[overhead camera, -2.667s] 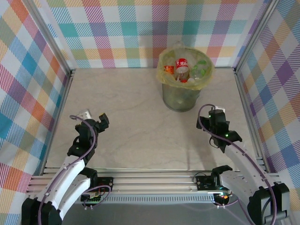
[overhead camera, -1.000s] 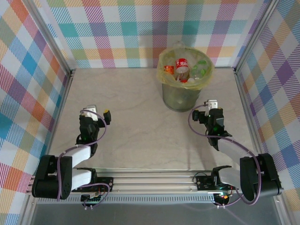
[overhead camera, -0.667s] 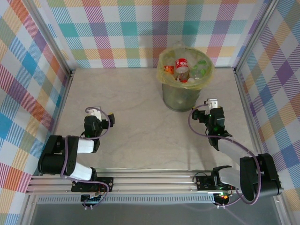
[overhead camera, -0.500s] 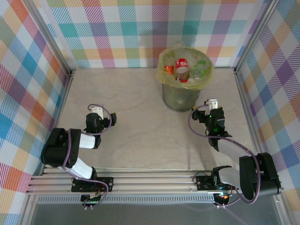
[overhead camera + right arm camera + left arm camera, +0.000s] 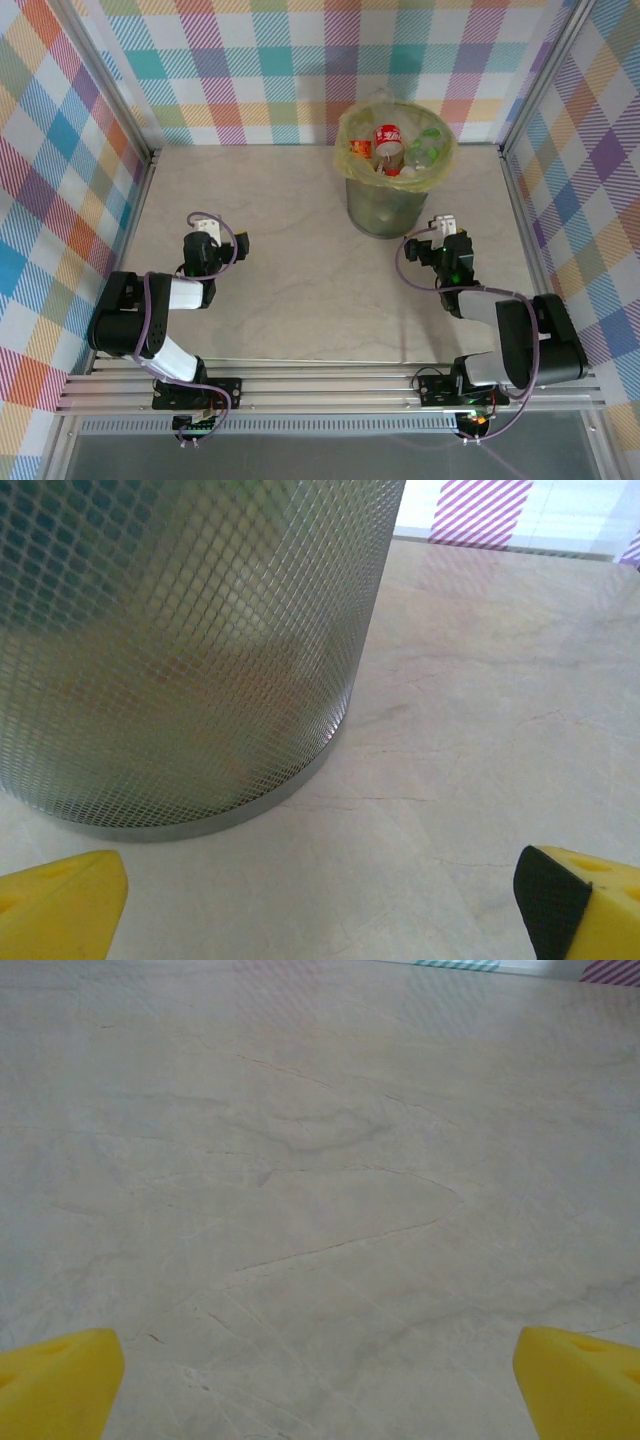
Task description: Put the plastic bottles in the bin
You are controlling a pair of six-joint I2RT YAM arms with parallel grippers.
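We find the bin (image 5: 385, 210) standing upright at the far side of the table (image 5: 280, 210), right of centre and close to the checked back wall (image 5: 260, 70). A yellow bag (image 5: 347, 158) lines it and is folded over the rim. The plastic bottles (image 5: 390, 143) lie inside the bin, piled near its top: one with a red label in the middle, one with an orange label to its left, and greenish clear ones to its right. We cannot count them exactly, as they overlap one another. The left gripper (image 5: 221, 231) sits low over the left part of the table, well apart from the bin, its arm folded back toward the base. In the left wrist view its yellow fingertips (image 5: 60, 1385) stand wide apart at the two lower corners, with bare marbled tabletop (image 5: 320, 1160) between them; the left gripper (image 5: 320, 1390) grips nothing. The right gripper (image 5: 434, 236) is near the bin, on its near right side, not touching it. In the right wrist view the bin's mesh wall (image 5: 180, 640) rises just ahead and left, its base resting flat on the table, and coloured shapes show dimly through the mesh. The right gripper (image 5: 320, 910) likewise has its fingertips (image 5: 585, 905) spread wide, with nothing held between them.
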